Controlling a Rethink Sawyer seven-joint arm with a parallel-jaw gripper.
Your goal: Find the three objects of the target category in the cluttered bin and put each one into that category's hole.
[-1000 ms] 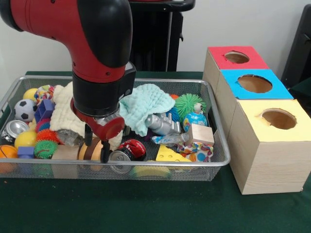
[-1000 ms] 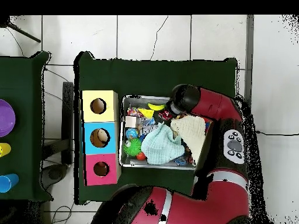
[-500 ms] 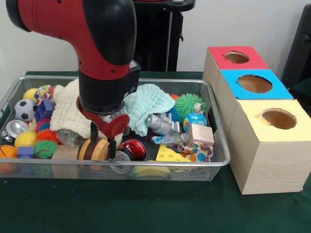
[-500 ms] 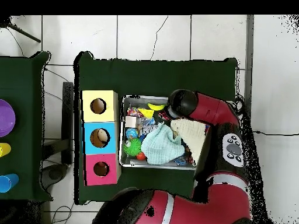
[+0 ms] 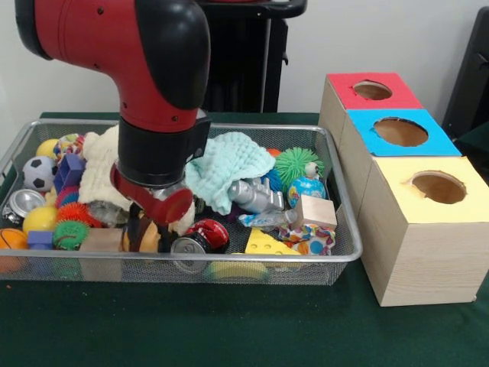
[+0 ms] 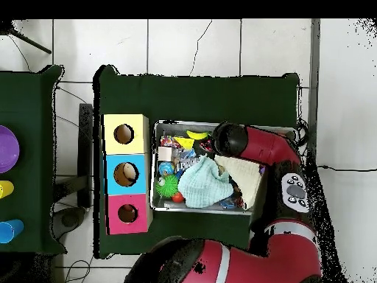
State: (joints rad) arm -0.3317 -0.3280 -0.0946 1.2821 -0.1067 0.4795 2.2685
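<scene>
The red and black arm (image 5: 145,84) reaches down into the wire mesh bin (image 5: 348,256) on the green desk (image 5: 229,329), and its hand (image 5: 145,229) sits low among the clutter at the bin's front-left part. The hand's dark fingers (image 5: 134,232) are open around a round wooden piece (image 5: 149,238) with brown and tan layers, which lies between them against the bin's front wall.

Just right of the hand lies a crushed red and black can with a silver end. A yellow cheese-shaped wedge (image 5: 267,245) rests further right, with a plain wooden cube (image 5: 315,210) and a globe-printed ball (image 5: 308,187) behind it. A mint cloth (image 5: 229,168) is heaped in the middle of the bin, touching a silver figure (image 5: 256,195), and a green spiky ball (image 5: 296,163) sits behind that. A cream cloth (image 5: 98,172) lies partly under the arm. At the left end are a soccer ball (image 5: 37,172), a blue block (image 5: 69,172), a yellow ball (image 5: 40,220) and a small green spiky ball (image 5: 71,233).

Beside the bin stand 3 wooden boxes in a row, each with a round hole in its top: the red box (image 5: 370,92) farthest back, the blue box (image 5: 397,131) in the middle and the yellow box (image 5: 432,191) nearest. In the overhead view the arm covers part of the bin, and the 3 boxes stand along the bin's side.
</scene>
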